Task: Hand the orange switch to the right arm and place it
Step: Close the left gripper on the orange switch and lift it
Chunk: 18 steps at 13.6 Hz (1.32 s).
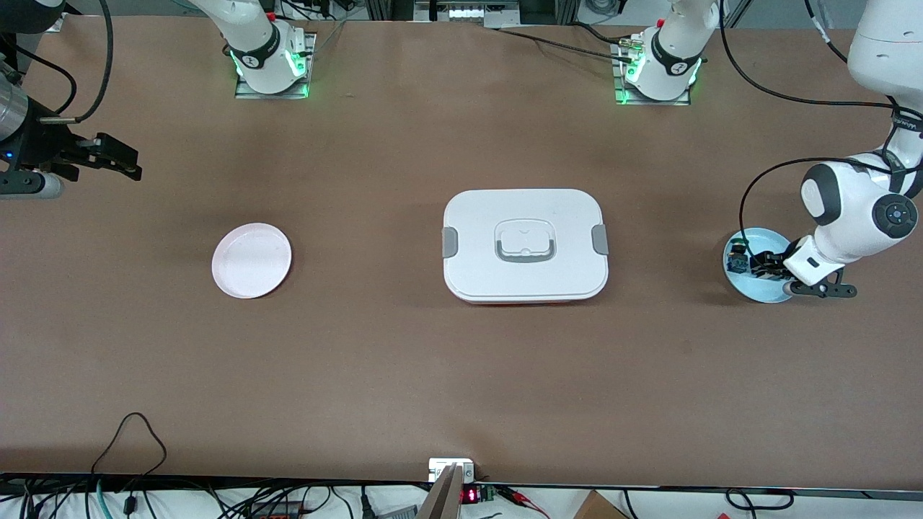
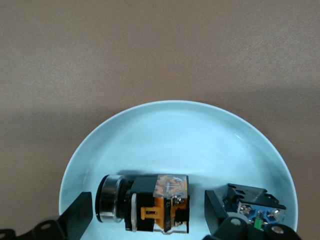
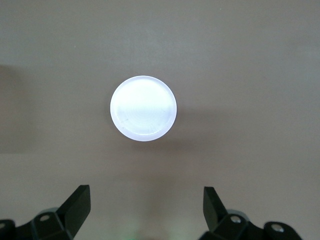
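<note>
The orange switch lies on its side in the light blue plate, which stands at the left arm's end of the table. My left gripper is down in the plate, open, with one finger on each side of the switch and a small gap on both sides. A blue-bodied switch with a green cap lies beside it in the same plate. My right gripper is open and empty, up in the air at the right arm's end of the table.
A small pale pink plate stands toward the right arm's end and shows in the right wrist view. A white lidded box with grey clasps sits mid-table. Cables run along the table's near edge.
</note>
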### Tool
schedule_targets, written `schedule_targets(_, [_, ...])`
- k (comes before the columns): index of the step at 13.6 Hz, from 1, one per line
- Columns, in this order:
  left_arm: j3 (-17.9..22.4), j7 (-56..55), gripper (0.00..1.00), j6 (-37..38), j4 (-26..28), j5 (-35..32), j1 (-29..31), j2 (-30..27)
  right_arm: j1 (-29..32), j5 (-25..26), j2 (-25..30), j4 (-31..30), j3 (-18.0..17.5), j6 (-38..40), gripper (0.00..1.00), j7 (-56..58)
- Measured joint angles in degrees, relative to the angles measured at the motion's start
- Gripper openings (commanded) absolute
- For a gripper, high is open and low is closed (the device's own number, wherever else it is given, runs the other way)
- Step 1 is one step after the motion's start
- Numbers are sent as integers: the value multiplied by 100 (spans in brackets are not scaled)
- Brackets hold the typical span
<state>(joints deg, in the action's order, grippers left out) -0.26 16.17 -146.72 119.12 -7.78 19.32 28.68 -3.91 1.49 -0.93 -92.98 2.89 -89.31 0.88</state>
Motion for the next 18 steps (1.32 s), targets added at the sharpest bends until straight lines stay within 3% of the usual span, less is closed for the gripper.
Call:
schedule_targets(2, [0, 23, 93, -62, 1, 0, 11, 39, 0, 0, 0, 0, 0, 0, 100, 0])
schedule_targets(3, [0, 32, 86, -102, 1, 0, 12, 55, 0, 0, 0, 0, -1, 1, 100, 0])
schedule_targets(6, [0, 49, 49, -151, 1, 0, 13, 101, -2, 0, 0, 0, -10, 1, 100, 0])
schedule_targets(9, [-1, 60, 28, -163, -1, 0, 14, 108, -16, 0, 0, 0, -16, 3, 100, 0])
schedule_targets(15, [-16, 63, 28, -169, -80, 0, 13, 82, -171, 0, 0, 0, -34, 6, 100, 0])
schedule_targets(18, [-81, 73, 28, 347, -315, 0, 10, -109, -168, 3, 4, 24, -32, 5, 100, 0])
